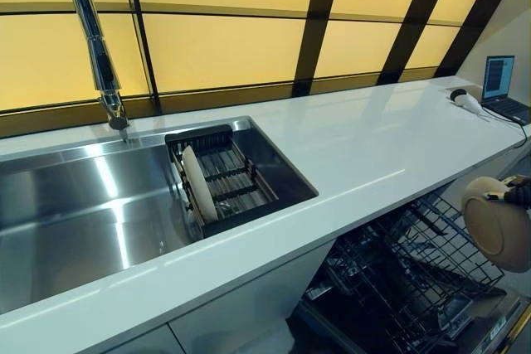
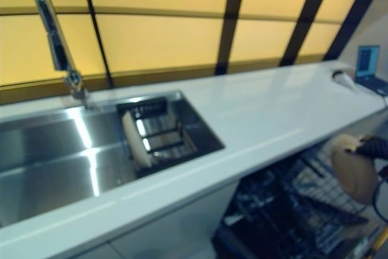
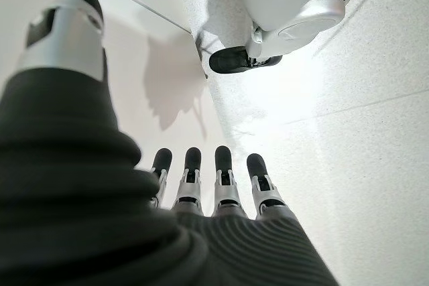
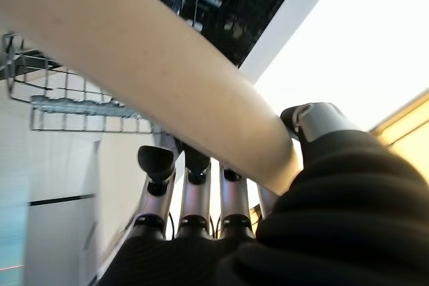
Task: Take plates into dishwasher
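My right hand [image 1: 519, 193] is shut on a beige plate [image 1: 496, 225] at the far right, below the counter's level and above the open dishwasher's dark wire rack [image 1: 415, 267]. In the right wrist view the plate's rim [image 4: 154, 65] is pinched between my thumb and fingers [image 4: 194, 195]. A second pale plate [image 1: 198, 183] stands on edge in the black dish rack [image 1: 228, 178] inside the sink. My left hand [image 3: 201, 185] shows only in its wrist view, fingers straight and empty, hanging over the floor.
A steel sink [image 1: 75, 213] with a tall chrome faucet [image 1: 95, 47] fills the left. The white counter [image 1: 357, 147] runs right to a laptop [image 1: 502, 80] and a small white device [image 1: 466, 100]. The dishwasher rack sticks out below the counter's front edge.
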`<state>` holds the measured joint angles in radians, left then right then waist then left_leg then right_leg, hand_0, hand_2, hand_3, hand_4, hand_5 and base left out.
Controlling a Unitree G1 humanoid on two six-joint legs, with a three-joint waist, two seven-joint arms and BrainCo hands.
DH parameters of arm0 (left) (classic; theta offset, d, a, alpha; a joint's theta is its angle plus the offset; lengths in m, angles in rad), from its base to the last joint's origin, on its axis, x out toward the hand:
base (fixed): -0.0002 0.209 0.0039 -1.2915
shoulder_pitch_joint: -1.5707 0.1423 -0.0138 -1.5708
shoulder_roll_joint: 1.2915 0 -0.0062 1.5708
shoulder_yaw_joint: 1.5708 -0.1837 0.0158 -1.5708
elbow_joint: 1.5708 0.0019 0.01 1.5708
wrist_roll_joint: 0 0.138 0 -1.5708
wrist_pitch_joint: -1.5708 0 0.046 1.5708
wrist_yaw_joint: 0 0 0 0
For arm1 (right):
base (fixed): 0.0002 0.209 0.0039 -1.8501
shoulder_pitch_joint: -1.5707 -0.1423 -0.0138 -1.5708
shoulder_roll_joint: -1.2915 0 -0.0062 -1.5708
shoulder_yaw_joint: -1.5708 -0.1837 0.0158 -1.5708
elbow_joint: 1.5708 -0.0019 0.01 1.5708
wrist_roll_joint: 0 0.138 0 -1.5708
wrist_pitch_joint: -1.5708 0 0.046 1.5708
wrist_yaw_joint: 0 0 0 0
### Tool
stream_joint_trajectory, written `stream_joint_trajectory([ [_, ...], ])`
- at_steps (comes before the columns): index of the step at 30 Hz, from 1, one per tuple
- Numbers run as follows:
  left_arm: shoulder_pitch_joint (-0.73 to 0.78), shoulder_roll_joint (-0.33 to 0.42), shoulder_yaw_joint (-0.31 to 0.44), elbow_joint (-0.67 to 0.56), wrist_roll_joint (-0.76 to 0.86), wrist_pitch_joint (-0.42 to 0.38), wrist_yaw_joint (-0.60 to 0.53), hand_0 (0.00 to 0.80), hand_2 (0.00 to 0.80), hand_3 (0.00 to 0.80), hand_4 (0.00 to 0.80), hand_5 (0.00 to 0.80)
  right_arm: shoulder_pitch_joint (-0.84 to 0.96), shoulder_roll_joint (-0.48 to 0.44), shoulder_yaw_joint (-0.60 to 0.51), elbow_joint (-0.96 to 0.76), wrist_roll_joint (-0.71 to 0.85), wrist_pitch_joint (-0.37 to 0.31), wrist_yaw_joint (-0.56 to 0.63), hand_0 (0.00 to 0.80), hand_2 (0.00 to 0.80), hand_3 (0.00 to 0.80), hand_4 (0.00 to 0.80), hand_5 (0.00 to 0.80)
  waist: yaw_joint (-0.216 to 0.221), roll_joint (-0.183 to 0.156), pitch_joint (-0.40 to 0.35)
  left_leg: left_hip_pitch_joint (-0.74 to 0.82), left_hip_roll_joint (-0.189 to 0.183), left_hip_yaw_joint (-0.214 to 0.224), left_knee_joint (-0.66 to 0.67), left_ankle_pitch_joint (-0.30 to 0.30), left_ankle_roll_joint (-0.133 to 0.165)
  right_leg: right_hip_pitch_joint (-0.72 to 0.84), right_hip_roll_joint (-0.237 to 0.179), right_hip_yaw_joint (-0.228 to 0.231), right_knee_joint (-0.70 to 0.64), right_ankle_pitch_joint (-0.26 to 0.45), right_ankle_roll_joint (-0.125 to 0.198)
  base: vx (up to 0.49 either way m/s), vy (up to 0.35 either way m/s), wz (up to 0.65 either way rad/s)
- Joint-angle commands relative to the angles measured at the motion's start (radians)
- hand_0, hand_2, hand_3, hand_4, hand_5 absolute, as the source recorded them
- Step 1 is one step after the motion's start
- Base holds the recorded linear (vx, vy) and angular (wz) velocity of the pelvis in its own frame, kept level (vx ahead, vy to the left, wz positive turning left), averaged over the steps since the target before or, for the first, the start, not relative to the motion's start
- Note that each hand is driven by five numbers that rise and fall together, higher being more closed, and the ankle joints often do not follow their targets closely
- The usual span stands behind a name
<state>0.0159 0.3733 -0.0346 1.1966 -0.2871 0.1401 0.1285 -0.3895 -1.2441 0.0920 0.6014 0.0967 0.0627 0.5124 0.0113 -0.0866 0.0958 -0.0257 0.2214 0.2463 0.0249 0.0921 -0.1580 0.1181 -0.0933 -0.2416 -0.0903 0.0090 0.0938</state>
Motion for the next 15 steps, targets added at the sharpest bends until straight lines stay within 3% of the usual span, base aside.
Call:
stream_joint_trajectory([
  [1, -0.05, 0.017, -0.007, 0.009, 0.036, -0.004, -0.005, 0.0, 0.0, 0.0, 0.0, 0.0, -0.047, -0.003, 0.023, -0.057, -0.066, -0.053, -0.01, 0.8, 0.8, 0.8, 0.8, 0.8, 0.001, -0.037, -0.001, -0.062, -0.059, -0.041, 0.112, 0.009, 0.034, 0.003, 0.012, 0.01, 0.048, -0.007, -0.035, -0.07, 0.059, -0.01],
  [7, -0.062, 0.013, -0.027, 0.002, 0.037, -0.015, 0.011, 0.0, 0.0, 0.0, 0.0, 0.0, 0.05, 0.062, -0.005, -0.09, -0.111, -0.066, -0.001, 0.8, 0.8, 0.8, 0.8, 0.8, -0.014, -0.015, -0.004, 0.028, -0.067, -0.047, -0.062, 0.015, 0.031, -0.002, 0.003, -0.001, 0.051, 0.0, -0.008, -0.007, 0.015, 0.09],
  [15, -0.048, 0.016, -0.01, 0.013, 0.046, -0.032, 0.006, 0.0, 0.0, 0.0, 0.0, 0.0, 0.099, 0.117, -0.019, -0.16, -0.136, -0.041, 0.032, 0.8, 0.8, 0.8, 0.8, 0.8, -0.006, -0.01, -0.007, 0.016, -0.076, -0.052, -0.089, 0.023, 0.032, 0.014, 0.008, -0.01, 0.021, -0.003, -0.005, -0.015, 0.006, 0.09],
])
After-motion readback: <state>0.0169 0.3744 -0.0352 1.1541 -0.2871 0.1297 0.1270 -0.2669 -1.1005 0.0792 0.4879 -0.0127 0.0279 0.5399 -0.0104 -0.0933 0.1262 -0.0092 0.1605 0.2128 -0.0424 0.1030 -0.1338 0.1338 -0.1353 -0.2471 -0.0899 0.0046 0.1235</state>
